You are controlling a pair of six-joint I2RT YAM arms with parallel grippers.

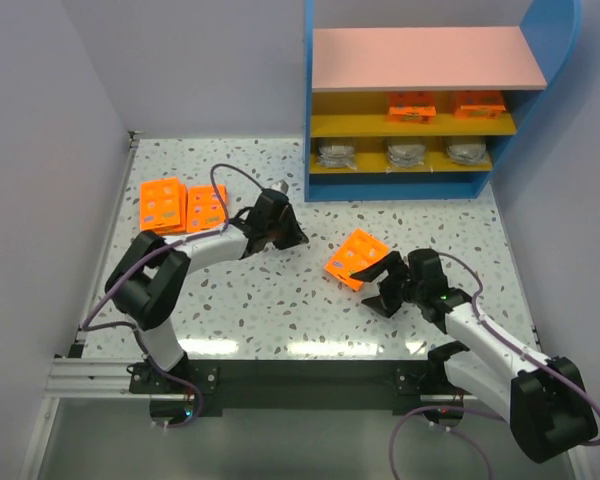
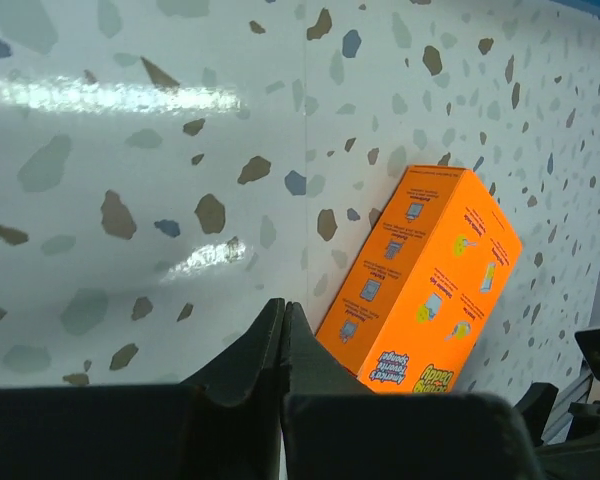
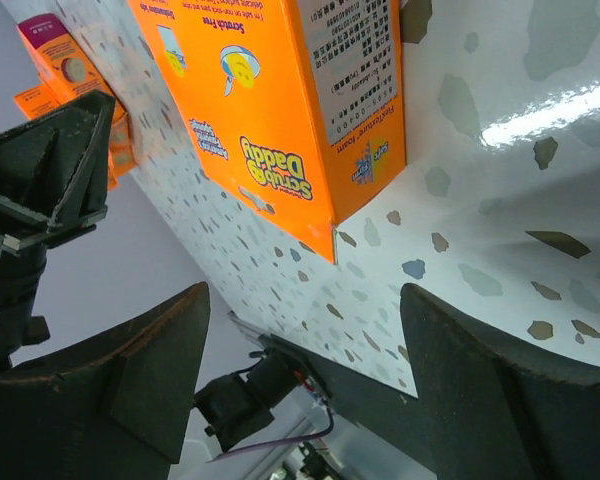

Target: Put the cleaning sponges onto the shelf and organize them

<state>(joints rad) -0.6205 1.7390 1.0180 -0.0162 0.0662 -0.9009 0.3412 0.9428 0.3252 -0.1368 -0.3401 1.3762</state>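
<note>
- Gaping wide, the right hand grips nothing; its two fingers stand apart, their tips just beside the near edge of one orange pack.
- That orange pack lies turned diagonally on the speckled counter, about mid-counter and well apart from every counter edge. There is open surface on its far and left sides.
- The left hand has its fingers pressed together and holds nothing. It points toward the same pack, with a strip of bare counter between them.
- Behind the left arm, two more orange packs lie flat, side by side and touching, near the counter's left edge.
- The shelf stands at the far right of the counter, its open side facing the arms. Open counter runs from its foot to both hands.
- Its upper yellow board carries two orange packs, set apart and right of centre.
- Its lower yellow board carries three grey pads in a row with gaps between them.
- The pink top board sits above.
</note>
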